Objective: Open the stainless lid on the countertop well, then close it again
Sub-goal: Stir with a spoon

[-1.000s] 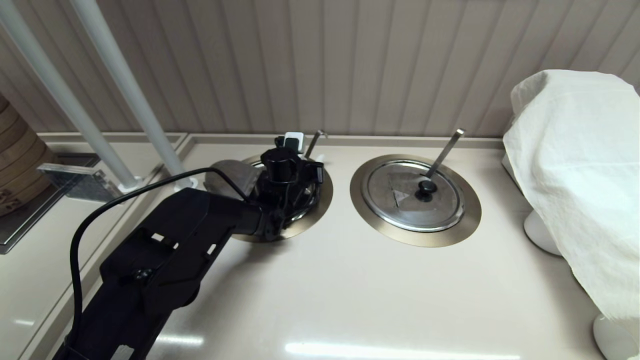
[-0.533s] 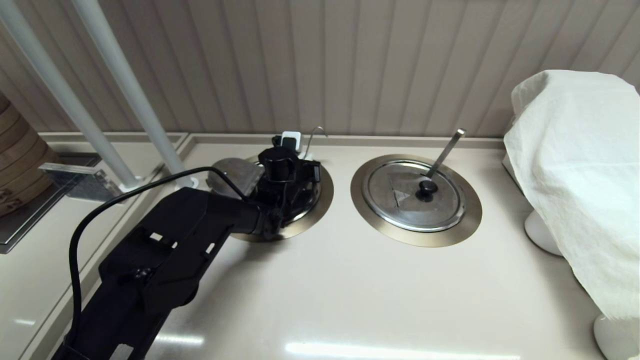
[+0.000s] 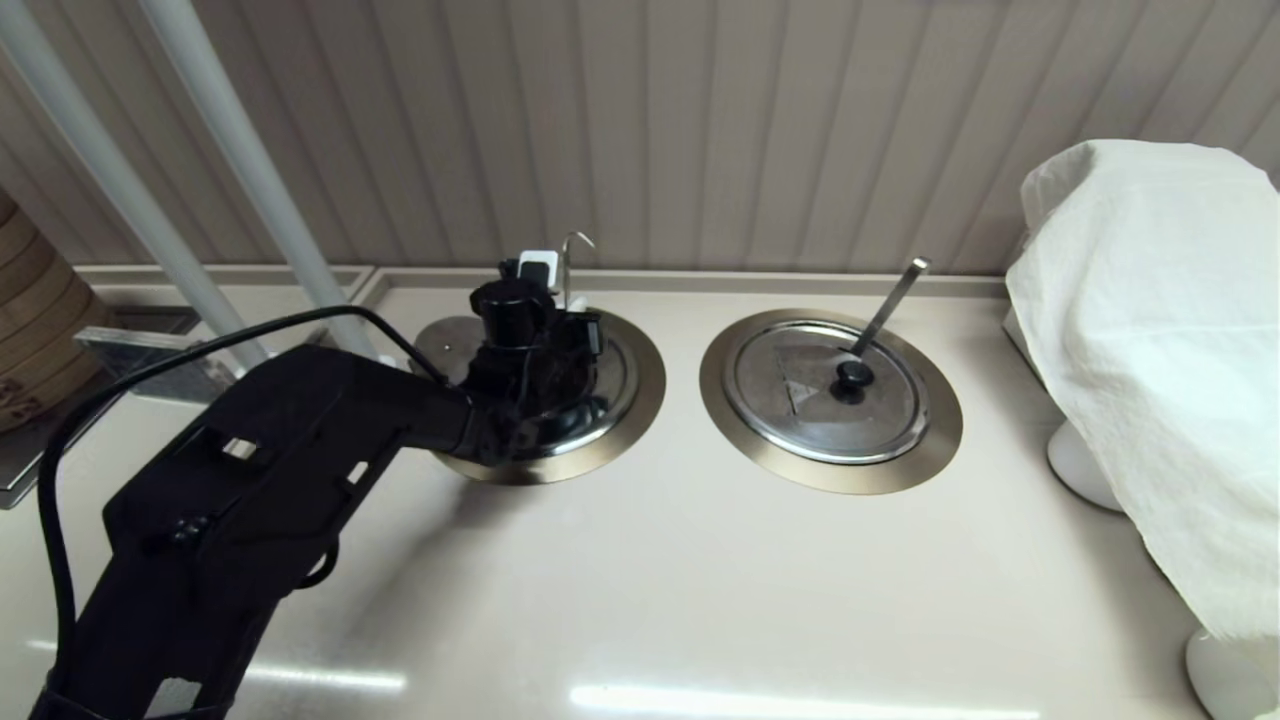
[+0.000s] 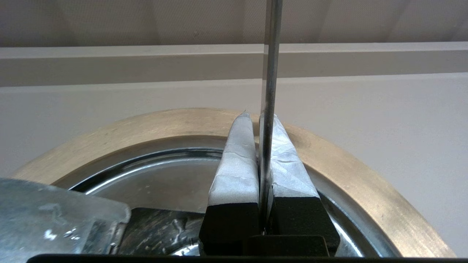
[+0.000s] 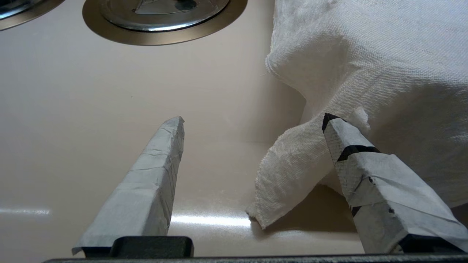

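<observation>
The stainless lid (image 3: 612, 372) sits in the left countertop well, inside its bronze ring (image 3: 645, 405). Its hinged section (image 3: 448, 345) lies folded back on the left side, and a dark gap shows beneath that flap (image 4: 55, 215) in the left wrist view. My left gripper (image 3: 545, 275) hangs over the well, shut on the thin steel ladle handle (image 3: 568, 255), which stands nearly upright. In the left wrist view the handle (image 4: 270, 73) runs between the taped fingertips (image 4: 239, 157) of the gripper (image 4: 259, 117), above the lid (image 4: 157, 182) and ring (image 4: 365, 190). The lid's knob is hidden by the wrist.
The twin lid (image 3: 825, 390) with a dark patch, knob and its own ladle handle (image 3: 890, 300) fills the right well. A white cloth (image 3: 1150, 330) covers something at the right. My right gripper (image 5: 254, 118) idles open beside that cloth (image 5: 365, 65). White poles (image 3: 250, 170) stand at the back left.
My left arm has shifted left and the ladle handle in its grip has swung from leaning right to nearly upright. The folded flap lies as before.
</observation>
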Tool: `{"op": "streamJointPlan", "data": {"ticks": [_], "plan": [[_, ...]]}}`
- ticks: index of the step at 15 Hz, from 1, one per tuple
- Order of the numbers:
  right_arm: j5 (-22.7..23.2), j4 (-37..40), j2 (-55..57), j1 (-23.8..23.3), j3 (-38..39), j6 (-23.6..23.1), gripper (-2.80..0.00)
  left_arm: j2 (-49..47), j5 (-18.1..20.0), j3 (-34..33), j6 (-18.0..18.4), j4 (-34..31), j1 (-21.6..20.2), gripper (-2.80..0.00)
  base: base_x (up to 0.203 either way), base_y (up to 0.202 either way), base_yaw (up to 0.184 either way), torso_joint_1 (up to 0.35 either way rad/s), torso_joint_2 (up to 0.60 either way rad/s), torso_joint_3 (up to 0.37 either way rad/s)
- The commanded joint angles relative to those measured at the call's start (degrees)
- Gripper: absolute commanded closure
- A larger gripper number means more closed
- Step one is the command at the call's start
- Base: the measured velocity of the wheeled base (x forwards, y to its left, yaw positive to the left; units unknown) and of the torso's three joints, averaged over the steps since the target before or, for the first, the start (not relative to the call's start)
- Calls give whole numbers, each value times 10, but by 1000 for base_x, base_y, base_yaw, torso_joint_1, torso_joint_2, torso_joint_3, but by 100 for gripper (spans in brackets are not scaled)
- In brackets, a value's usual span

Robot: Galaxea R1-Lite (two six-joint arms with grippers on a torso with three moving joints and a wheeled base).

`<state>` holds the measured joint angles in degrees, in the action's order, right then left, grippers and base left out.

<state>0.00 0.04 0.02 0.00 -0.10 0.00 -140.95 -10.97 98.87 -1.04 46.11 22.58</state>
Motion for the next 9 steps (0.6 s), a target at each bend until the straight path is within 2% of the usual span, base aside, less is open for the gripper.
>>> {"op": "streamJointPlan", "data": {"ticks": [1,4,9], "plan": [[0,1,0,0,0,0,-280,39,-1,-52,6,9,-6,0,0,0,0,0,0,0],[0,1,0,0,0,0,-280,100,11,-121,15,22,-10,0,0,0,0,0,0,0],[0,1,0,0,0,0,-280,113,2,-126,32,23,-10,0,0,0,0,0,0,0]]}}
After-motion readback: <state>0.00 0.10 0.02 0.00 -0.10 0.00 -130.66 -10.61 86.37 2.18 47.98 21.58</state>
